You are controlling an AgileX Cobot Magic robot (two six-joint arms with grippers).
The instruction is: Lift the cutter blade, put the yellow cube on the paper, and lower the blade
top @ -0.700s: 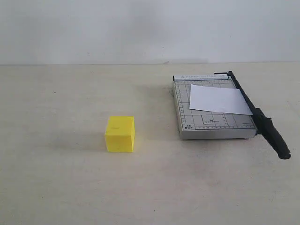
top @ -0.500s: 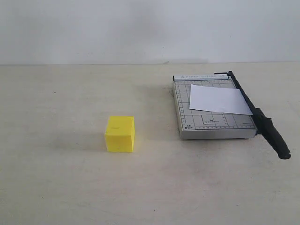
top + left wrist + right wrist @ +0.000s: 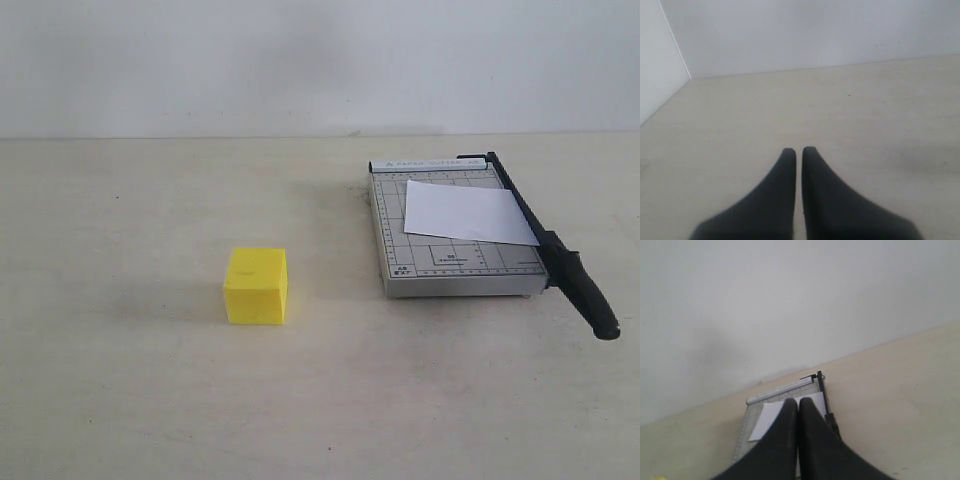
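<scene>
The yellow cube [image 3: 256, 286] sits on the table left of centre. To its right lies the grey gridded cutter base [image 3: 455, 262] with the white paper [image 3: 465, 212] on it. Along the base's right edge the cutter blade [image 3: 545, 245] lies flat, its thick handle [image 3: 588, 295] pointing toward the near side. Neither arm shows in the exterior view. My right gripper [image 3: 799, 402] is shut with nothing in it, held above the table short of the paper [image 3: 766, 419] and blade [image 3: 824, 395]. Shut and empty too, my left gripper [image 3: 798, 151] hangs over bare table.
A pale tabletop [image 3: 130, 380] runs to a white back wall [image 3: 300, 60]. In the left wrist view a second white wall [image 3: 655, 75] meets the back wall at a corner.
</scene>
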